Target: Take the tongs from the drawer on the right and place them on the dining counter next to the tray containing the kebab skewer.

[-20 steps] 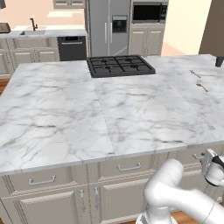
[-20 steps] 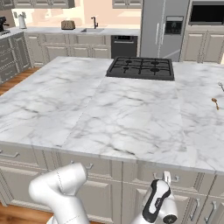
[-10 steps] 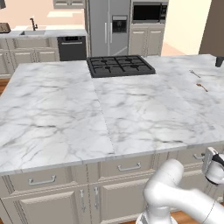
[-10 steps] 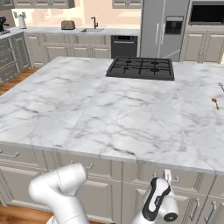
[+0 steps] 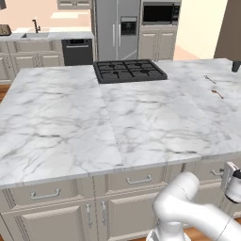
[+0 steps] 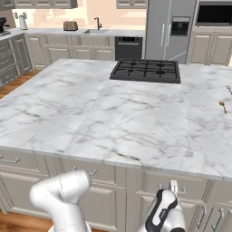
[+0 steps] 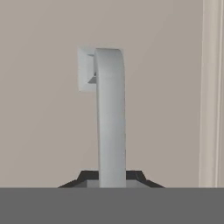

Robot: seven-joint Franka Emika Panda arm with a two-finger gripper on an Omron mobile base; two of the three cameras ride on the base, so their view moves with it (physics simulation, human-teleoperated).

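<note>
While the drawer (image 6: 174, 183) sits slightly open at the lower right of the right base view, its handle (image 7: 109, 118) runs up mid-frame between the gripper (image 7: 110, 177) tips; whether they clench it I cannot tell.

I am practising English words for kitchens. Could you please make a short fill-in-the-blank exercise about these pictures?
1. In the hand view, the silver bar handle stands between the two dark ____.
2. The gripper is held against a ____ front below the dining counter.
3. The black gas hob is set into the ____ slab.
4. Behind the hob stands a grey ____.

Missing words: fingertips; drawer; marble; refrigerator
</note>
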